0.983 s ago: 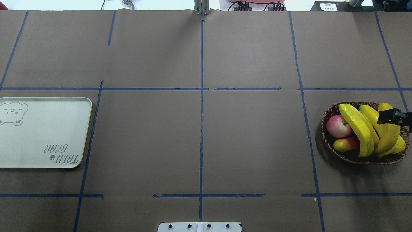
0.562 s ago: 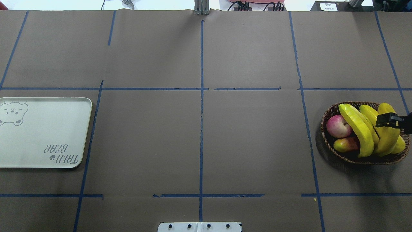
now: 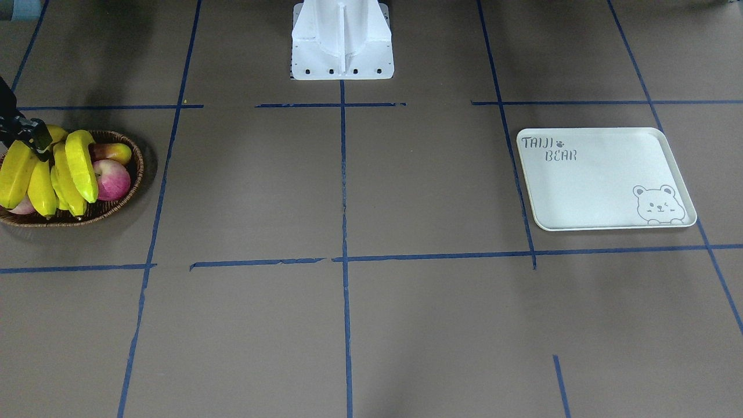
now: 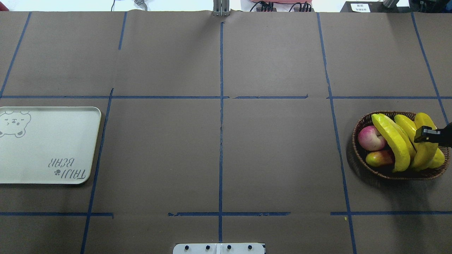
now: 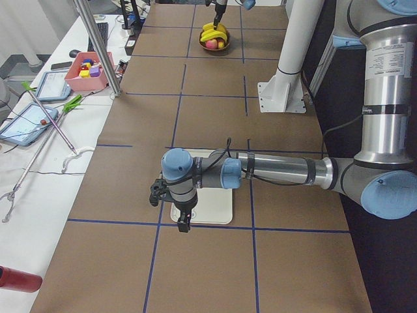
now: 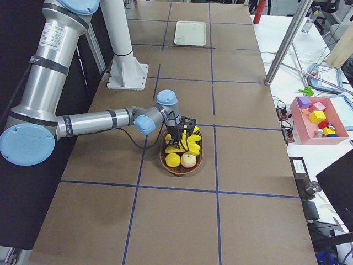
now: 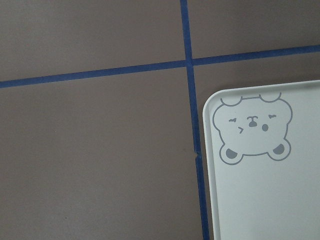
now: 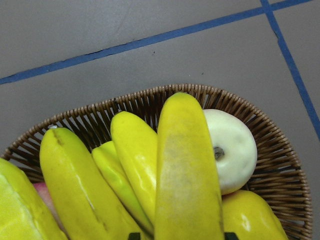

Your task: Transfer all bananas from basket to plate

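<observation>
Several yellow bananas [image 4: 392, 141] lie in the dark wicker basket [image 4: 357, 157] at the table's right end, on the left in the front view [image 3: 80, 162]. My right gripper [image 4: 425, 134] is low over the rightmost banana [image 8: 187, 170]. Its jaws are open and stand either side of that banana, with only the fingertips [image 8: 133, 235] showing at the bottom edge of the right wrist view. The white bear plate [image 4: 53, 141] lies empty at the left end. My left gripper [image 5: 182, 218] hovers over the plate's bear corner [image 7: 270, 200]; I cannot tell if it is open or shut.
A red apple [image 4: 370, 138] and a red-yellow fruit [image 4: 378, 158] share the basket, with a pale round fruit [image 8: 231, 150] under the bananas. The robot's white base [image 3: 342, 40] stands at the table's middle edge. Blue tape lines cross the brown table.
My right gripper has come down and slightly nearer over the rightmost banana. The bananas, basket and plate have not moved.
</observation>
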You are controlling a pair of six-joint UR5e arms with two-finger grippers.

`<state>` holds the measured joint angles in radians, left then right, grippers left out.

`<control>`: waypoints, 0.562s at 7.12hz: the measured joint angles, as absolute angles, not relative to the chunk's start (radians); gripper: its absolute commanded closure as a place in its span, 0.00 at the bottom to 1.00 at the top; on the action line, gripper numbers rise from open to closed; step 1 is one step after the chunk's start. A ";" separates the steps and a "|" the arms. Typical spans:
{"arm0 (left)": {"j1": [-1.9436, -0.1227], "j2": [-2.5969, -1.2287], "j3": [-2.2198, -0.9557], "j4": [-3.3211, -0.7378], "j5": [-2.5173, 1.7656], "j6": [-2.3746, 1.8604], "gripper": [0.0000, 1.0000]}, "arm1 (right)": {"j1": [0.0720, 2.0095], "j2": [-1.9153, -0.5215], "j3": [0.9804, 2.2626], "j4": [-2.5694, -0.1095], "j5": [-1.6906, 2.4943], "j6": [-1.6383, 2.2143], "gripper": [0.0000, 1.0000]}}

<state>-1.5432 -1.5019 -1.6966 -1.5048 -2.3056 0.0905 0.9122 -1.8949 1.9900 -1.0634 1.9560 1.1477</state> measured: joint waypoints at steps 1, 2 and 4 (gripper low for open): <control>-1.543 -1.502 -1.697 -1.505 -2.306 0.090 0.00 | 0.915 -1.897 1.994 -1.063 1.962 1.140 1.00; -1.543 -1.503 -1.697 -1.505 -2.306 0.090 0.00 | 0.921 -1.903 2.009 -1.064 1.980 1.115 1.00; -1.543 -1.503 -1.697 -1.505 -2.306 0.090 0.00 | 1.019 -1.928 2.062 -1.073 2.085 0.927 1.00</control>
<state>-1.5432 -1.5029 -1.6966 -1.5052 -2.3056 0.0905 1.0192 -1.9282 2.0616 -1.0729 2.0851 0.9267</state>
